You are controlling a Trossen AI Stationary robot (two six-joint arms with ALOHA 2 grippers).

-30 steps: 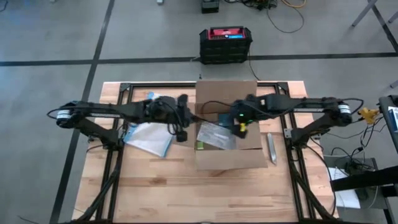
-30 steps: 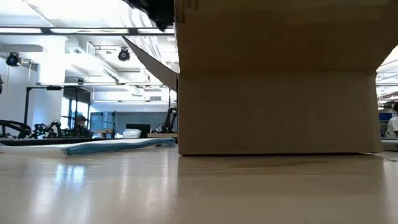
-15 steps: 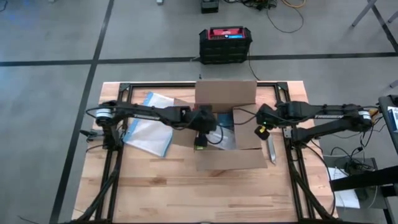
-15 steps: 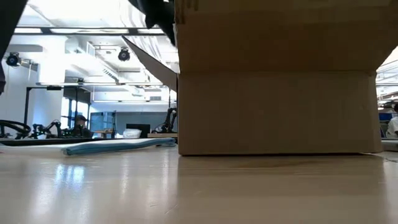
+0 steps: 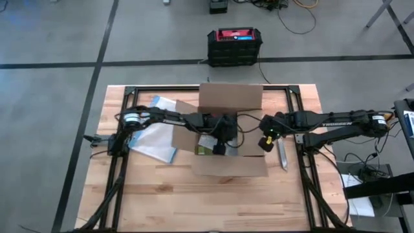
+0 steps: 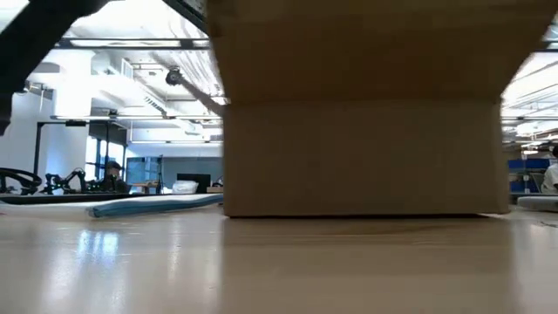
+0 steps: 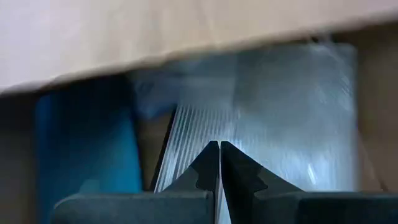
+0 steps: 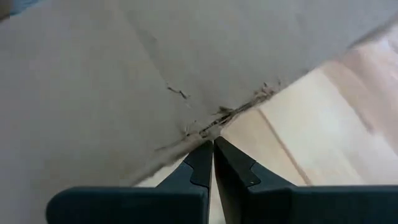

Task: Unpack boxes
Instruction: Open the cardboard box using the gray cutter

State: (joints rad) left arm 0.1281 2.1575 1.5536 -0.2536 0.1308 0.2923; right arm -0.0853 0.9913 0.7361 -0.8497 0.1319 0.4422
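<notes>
High view: box (image 5: 229, 139) sits mid-bench (image 5: 194, 200), flaps spread, far flap standing toward the crate (image 5: 235, 45) on the floor behind. Left arm reaches across into the box; left hand (image 5: 220, 147) inside the opening, over a clear packet (image 5: 206, 144) lying in the box beside something green; how many items lie there I cannot tell. Right arm comes in from the other side; right hand (image 5: 264, 142) just at the box's right flap, outside the opening. Flat bag (image 5: 152, 139) with blue edge lies on the bench left of the box, under the left arm. A slim grey tool (image 5: 283, 154) lies on the bench right of the box.

Low view: box (image 6: 362, 131) fills the middle, near wall and near flap facing the camera; contents hidden. Bag (image 6: 153, 204) seen edge-on at left. Room behind, a person (image 6: 111, 172) seated far off.

Left wrist view: left hand (image 7: 219, 149) with fingers together, nothing between them, pointing down at a ribbed clear packet (image 7: 280, 124); a blue item (image 7: 84, 149) beside it; flap (image 7: 155, 28) overhead.

Right wrist view: right hand (image 8: 212, 148) fingers together, empty, tips at a creased cardboard edge of the box (image 8: 124, 81); bare bench (image 8: 323, 137) wood beyond.
</notes>
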